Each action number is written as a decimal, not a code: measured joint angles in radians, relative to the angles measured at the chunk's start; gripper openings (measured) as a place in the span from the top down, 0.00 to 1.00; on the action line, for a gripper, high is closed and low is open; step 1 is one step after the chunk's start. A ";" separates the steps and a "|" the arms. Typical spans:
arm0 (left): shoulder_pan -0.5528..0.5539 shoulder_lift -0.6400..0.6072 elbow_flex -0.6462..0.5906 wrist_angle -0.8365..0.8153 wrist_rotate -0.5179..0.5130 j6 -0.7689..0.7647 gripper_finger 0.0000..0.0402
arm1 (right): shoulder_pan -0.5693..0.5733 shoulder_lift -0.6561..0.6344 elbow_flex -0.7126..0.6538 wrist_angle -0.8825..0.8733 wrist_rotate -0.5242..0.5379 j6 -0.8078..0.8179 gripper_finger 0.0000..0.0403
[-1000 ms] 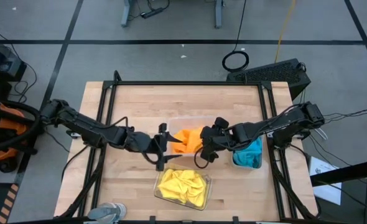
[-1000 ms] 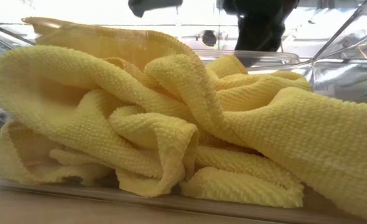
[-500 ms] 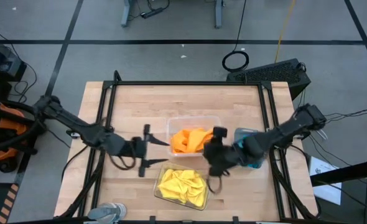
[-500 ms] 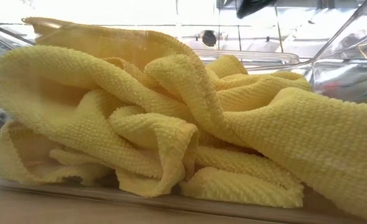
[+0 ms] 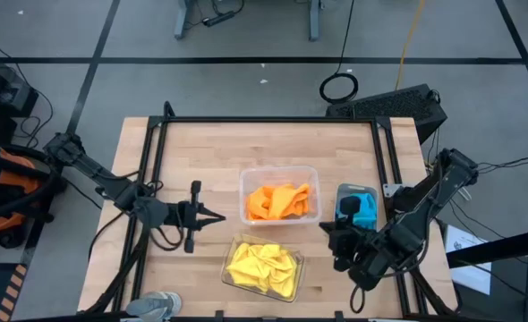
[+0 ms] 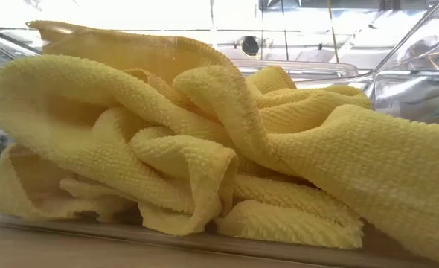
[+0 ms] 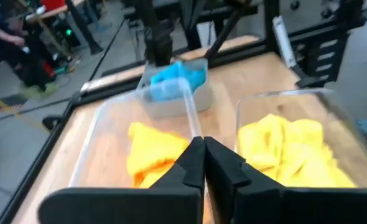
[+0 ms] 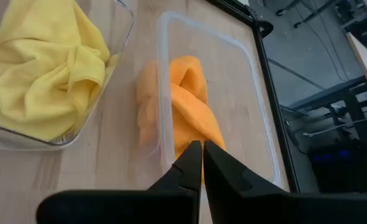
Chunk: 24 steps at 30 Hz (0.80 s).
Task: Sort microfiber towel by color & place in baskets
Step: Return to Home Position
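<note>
Orange microfiber towels (image 5: 277, 200) lie crumpled in a clear basket (image 5: 246, 179) at the table's middle. Nearer the front edge, yellow towels (image 5: 262, 267) fill another clear basket (image 5: 231, 247); they also fill the low view (image 6: 204, 149). Blue towels (image 5: 361, 210) sit in the narrower basket (image 5: 346, 190) to the right. My left gripper (image 5: 221, 217) hangs shut left of the orange basket, pointing at it (image 7: 203, 149). My right gripper (image 5: 325, 229) is shut between the yellow and blue baskets, and its own view (image 8: 202, 152) looks over the orange towels (image 8: 190, 106).
A black frame (image 5: 157, 143) runs along the table's left, far and right edges. Bare wood lies left of the baskets (image 5: 201, 161) and along the far side. A grey thing (image 5: 157, 304) sits at the near left corner. Cables and a dark case (image 5: 398, 105) lie beyond the table.
Both grippers have drawn back from the orange basket, the left toward the table's left edge, the right toward the near right corner. Both have shut with nothing between the fingers. The orange towels have settled in their basket.
</note>
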State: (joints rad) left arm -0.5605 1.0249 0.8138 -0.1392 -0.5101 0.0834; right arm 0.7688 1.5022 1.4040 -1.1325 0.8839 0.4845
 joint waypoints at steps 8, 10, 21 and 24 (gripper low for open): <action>0.065 -0.046 -0.112 0.066 -0.006 0.004 0.97 | -0.038 -0.236 -0.189 0.051 -0.033 -0.032 0.99; 0.088 -0.072 -0.146 0.102 0.008 0.032 0.98 | -0.041 -0.327 -0.286 0.141 -0.021 -0.064 1.00; 0.208 -0.356 -0.337 0.152 0.206 0.089 0.99 | -0.069 -0.706 -0.917 1.091 -0.176 -0.535 1.00; 0.244 -0.416 -0.367 0.141 0.207 0.116 0.99 | -0.115 -0.750 -1.035 1.286 -0.253 -0.640 1.00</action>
State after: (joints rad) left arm -0.3170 0.6090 0.4465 0.0021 -0.3029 0.1992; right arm 0.6542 0.7517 0.3685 0.1537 0.6310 -0.1556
